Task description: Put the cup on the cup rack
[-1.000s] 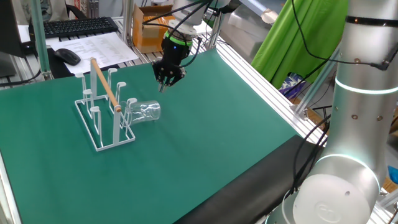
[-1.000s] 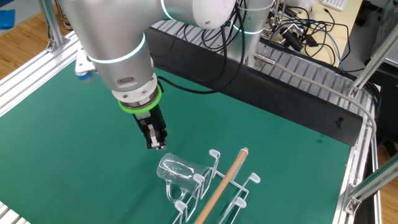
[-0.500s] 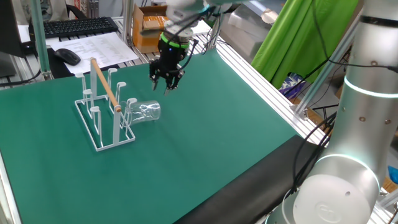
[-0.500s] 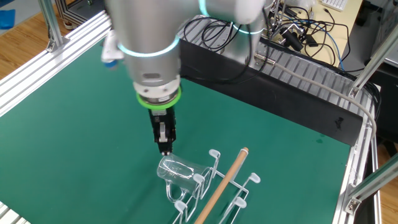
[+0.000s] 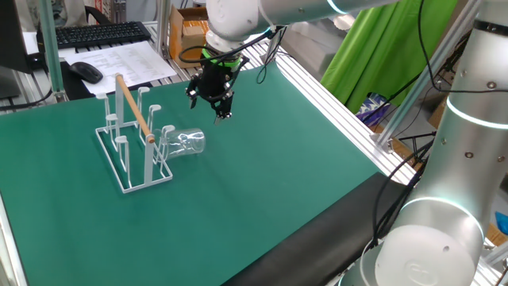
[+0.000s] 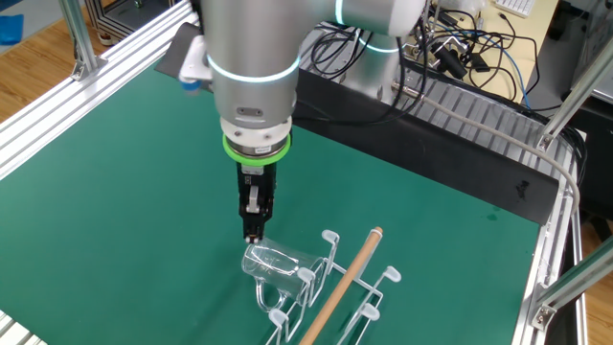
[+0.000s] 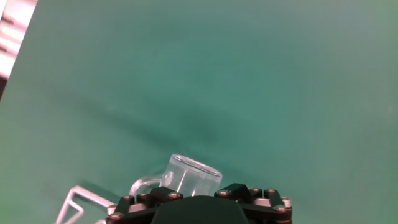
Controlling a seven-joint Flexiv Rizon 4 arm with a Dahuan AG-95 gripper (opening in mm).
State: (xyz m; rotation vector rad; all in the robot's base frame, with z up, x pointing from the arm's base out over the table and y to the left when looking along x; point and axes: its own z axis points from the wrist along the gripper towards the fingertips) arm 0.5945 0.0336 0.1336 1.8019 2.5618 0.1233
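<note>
From the hand view I note the cup (image 7: 189, 175) low in the frame, just ahead of the hand's black housing, with its curved handle (image 7: 144, 183) turned toward the left and a corner of white wire at the bottom left edge. I judge the cup to be light, rigid, smooth and breakable: clear glass offers little friction and will not tolerate a hard squeeze or a knock against the wire. In my assessment the wall near the rim, one finger inside and one outside, or the handle, are the sensible places to take hold; the round body lying sideways may roll if nudged. In both fixed views the cup (image 5: 185, 143) lies tipped on its side against the near end of the cup rack (image 5: 132, 143), and I cannot tell whether it is hooked on a peg or merely leaning there. The gripper (image 6: 252, 230) hangs above the cup (image 6: 273, 264), apart from it, holding nothing and touching nothing. Its fingers (image 5: 221, 114) point downward and stand parted. Beyond lies the green table mat (image 5: 262, 183).
</note>
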